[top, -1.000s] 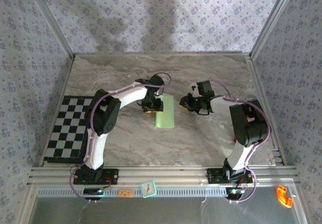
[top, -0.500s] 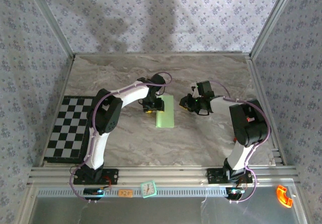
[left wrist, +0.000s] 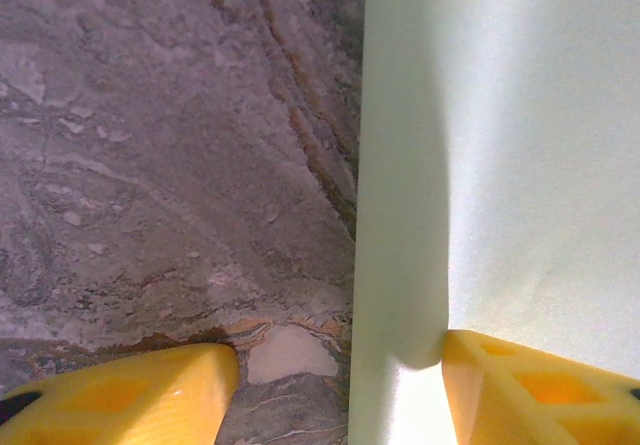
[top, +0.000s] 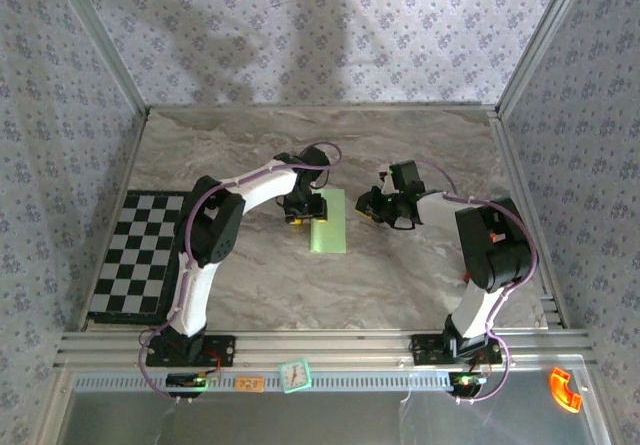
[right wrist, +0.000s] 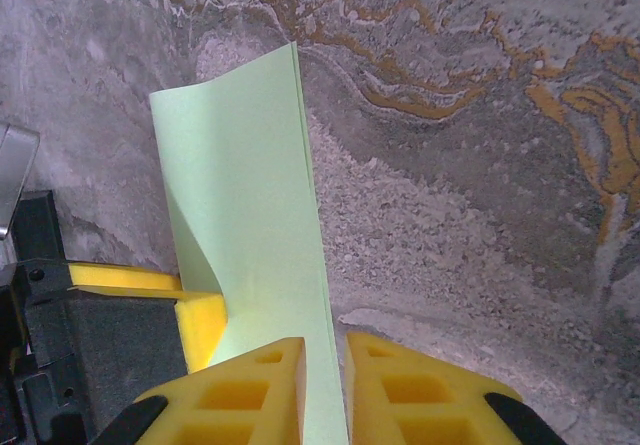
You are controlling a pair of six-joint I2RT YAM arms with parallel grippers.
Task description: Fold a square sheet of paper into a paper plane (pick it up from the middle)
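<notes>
The pale green sheet of paper lies folded into a narrow rectangle in the middle of the marble table. My left gripper is open at the paper's left edge. In the left wrist view one yellow finger rests on bare table. The other finger touches the paper, whose left strip curls up against it. My right gripper hovers just to the right of the paper. Its fingers are nearly together with a narrow slit, and nothing is pinched between them.
A black-and-white checkerboard mat lies at the table's left side. On the front rail sit a small green-framed clock and an orange piece. Patterned walls close in the back and both sides.
My right gripper has stayed where it was. The left gripper and the paper have barely moved.
</notes>
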